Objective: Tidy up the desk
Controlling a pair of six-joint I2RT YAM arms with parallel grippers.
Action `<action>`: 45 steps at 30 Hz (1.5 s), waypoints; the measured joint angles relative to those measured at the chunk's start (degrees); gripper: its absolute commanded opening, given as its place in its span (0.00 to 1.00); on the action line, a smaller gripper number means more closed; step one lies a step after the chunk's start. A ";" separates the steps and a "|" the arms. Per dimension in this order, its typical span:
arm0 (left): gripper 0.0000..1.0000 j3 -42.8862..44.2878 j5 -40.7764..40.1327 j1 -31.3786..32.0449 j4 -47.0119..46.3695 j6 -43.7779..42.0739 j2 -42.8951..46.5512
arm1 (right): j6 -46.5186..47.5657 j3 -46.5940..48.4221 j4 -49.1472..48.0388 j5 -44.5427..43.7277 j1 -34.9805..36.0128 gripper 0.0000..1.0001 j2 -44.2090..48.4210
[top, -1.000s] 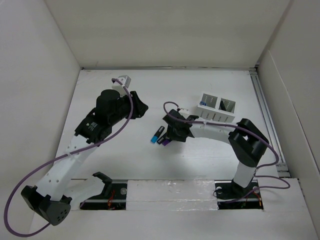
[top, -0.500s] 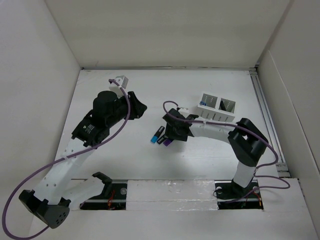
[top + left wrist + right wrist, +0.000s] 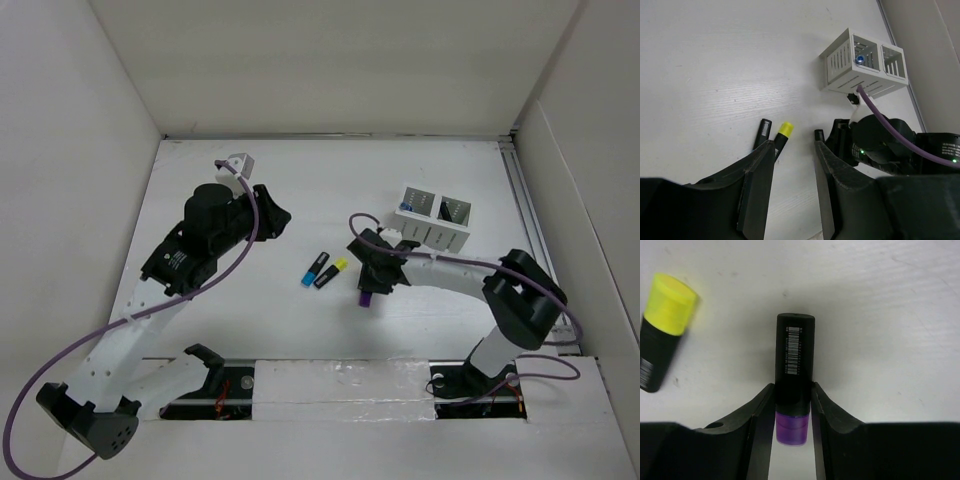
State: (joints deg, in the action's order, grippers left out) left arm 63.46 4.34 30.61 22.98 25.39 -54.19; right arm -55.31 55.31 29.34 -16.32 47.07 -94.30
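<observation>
The white desk (image 3: 270, 320) carries a blue-capped marker (image 3: 314, 270) and a yellow-capped marker (image 3: 332, 273) side by side near its middle. To their right my right gripper (image 3: 368, 283) is shut on a black marker with a purple cap (image 3: 366, 297). In the right wrist view the jaws (image 3: 793, 387) press both sides of that purple marker (image 3: 795, 355), cap toward the wrist, with the yellow marker (image 3: 665, 325) at upper left. My left gripper (image 3: 278, 216) hovers left of the markers, open and holding nothing (image 3: 794, 142); the yellow marker (image 3: 783, 134) lies on the desk well below its fingertips.
A white multi-compartment pen holder (image 3: 432, 215) stands at the right rear of the desk, with a blue-tipped item (image 3: 859, 60) in one compartment. White wall panels enclose the desk on three sides. A metal rail (image 3: 530, 230) runs along the right edge.
My right gripper shut on the purple marker and carried it right and toward the near edge, away from the blue and yellow markers. The left arm barely shifted.
</observation>
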 measured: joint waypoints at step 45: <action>0.34 -0.11 -0.50 0.02 -0.55 -1.38 -1.31 | 7.74 4.00 4.79 0.90 -8.92 0.56 -3.30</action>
State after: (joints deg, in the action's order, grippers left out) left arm 63.35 3.84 30.63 22.44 24.01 -55.51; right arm -47.57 59.31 34.13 -15.42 38.15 -97.60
